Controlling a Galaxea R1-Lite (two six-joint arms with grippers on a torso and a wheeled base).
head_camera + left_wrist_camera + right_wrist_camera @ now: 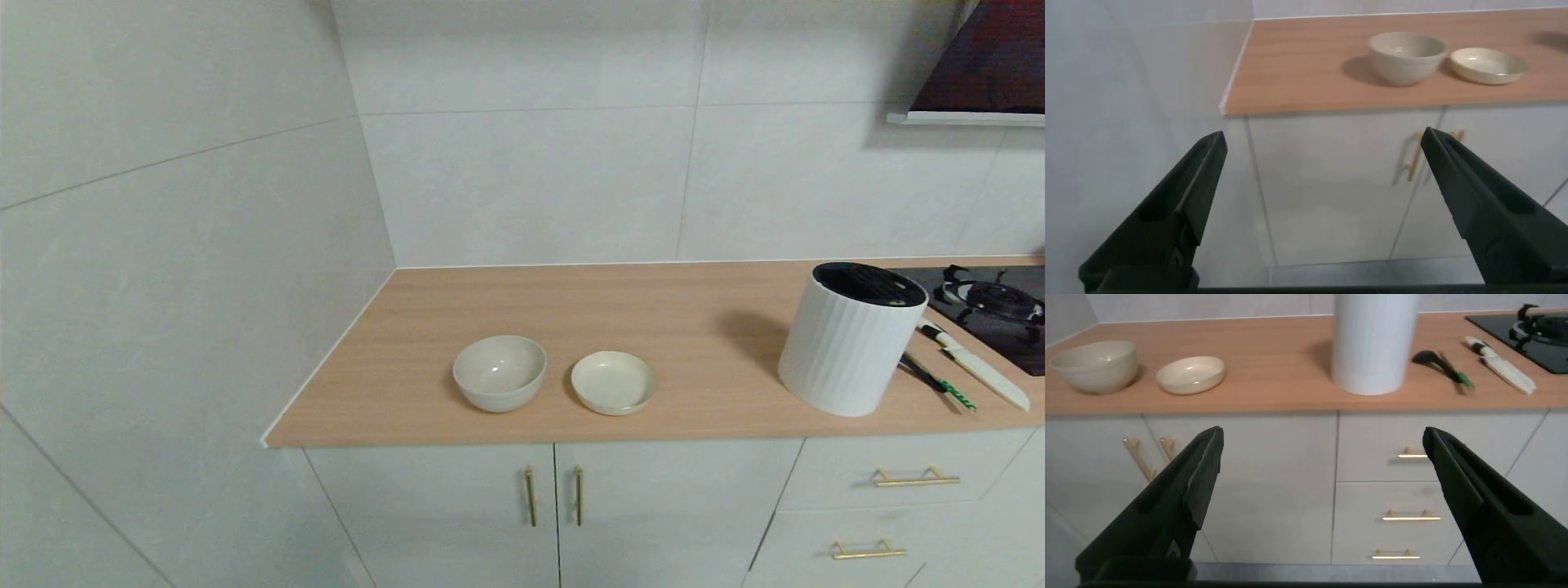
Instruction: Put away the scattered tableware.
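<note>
A deep cream bowl point(500, 372) point(1407, 57) point(1096, 365) and a shallow cream dish point(613, 381) point(1489, 65) point(1190, 374) sit side by side on the wooden counter point(620, 310). A white ribbed holder point(851, 337) point(1373, 339) with a black slotted top stands to the right. Beside it lie a white-bladed knife point(976, 367) point(1501, 364) and a black utensil with a green-marked handle point(937, 380) point(1443, 365). My left gripper point(1323, 159) and right gripper point(1323, 457) are both open, held low in front of the cabinets, well short of the counter.
White cabinet doors with gold handles point(553, 495) sit under the bowls, and drawers point(906, 476) under the holder. A black gas hob point(992, 306) point(1535, 322) lies at the counter's far right. Tiled walls close off the left side and the back.
</note>
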